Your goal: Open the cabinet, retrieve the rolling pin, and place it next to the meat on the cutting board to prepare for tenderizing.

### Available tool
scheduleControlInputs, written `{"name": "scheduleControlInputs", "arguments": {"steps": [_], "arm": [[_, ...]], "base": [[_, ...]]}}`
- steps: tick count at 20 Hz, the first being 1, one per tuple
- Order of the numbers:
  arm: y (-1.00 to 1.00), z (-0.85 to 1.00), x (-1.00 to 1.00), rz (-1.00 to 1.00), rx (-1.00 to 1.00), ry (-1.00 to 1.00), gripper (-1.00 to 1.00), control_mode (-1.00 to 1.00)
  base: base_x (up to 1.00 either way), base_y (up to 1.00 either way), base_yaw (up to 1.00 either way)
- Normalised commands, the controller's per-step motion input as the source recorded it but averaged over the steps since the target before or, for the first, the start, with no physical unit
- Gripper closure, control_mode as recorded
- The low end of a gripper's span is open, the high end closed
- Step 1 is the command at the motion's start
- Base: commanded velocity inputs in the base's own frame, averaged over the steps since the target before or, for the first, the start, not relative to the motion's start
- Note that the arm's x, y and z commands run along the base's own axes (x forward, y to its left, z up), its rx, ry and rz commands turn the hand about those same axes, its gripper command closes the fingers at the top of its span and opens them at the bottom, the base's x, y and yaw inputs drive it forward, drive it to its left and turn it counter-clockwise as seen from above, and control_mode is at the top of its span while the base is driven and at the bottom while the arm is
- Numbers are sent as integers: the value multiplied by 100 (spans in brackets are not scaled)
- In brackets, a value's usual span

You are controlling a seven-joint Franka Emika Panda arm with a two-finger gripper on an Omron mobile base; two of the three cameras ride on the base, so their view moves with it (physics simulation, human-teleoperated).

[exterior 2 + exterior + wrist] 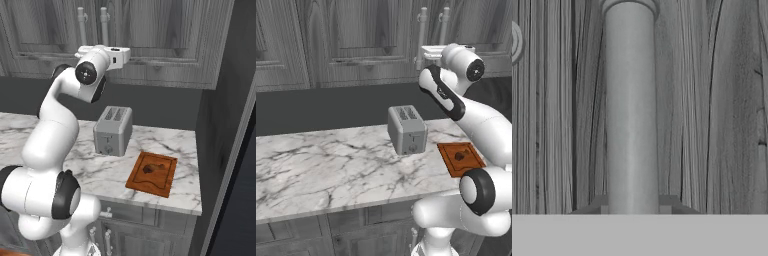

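Up against the cabinet [356,45], whose two doors are both closed, my claw [632,207] sits right at one of the long pale bar handles [631,110]. In the hand view that handle runs straight up the middle, with the grey wood grain of the door behind it. My fingertips [666,204] stand on either side of the bar's lower end. I cannot tell whether they are pressing on it or just flanking it.

In the right base view my hand [107,56] reaches level toward the pair of handles [104,27] where the doors meet.

Below, on the marble surface [321,165], the cutting board [154,172] lies near the right end, with the meat [149,168] resting on it around its middle. The toaster [114,131] stands just beside the board, further in along the surface and apart from it. More grey panelled doors [125,235] run under the surface's front edge.
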Motion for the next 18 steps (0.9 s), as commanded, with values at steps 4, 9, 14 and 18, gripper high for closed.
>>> {"name": "scheduleControlInputs", "arguments": {"steps": [4, 9, 14, 18], "arm": [[0, 0, 0, 0, 0, -1, 100, -100], [-3, 0, -7, 1, 0, 4, 100, -100], [-45, 0, -58, 7, 0, 0, 100, -100], [-50, 0, -62, 0, -1, 0, 100, -100]], "base": [[0, 0, 0], [0, 0, 0], [0, 0, 0], [0, 0, 0]]}}
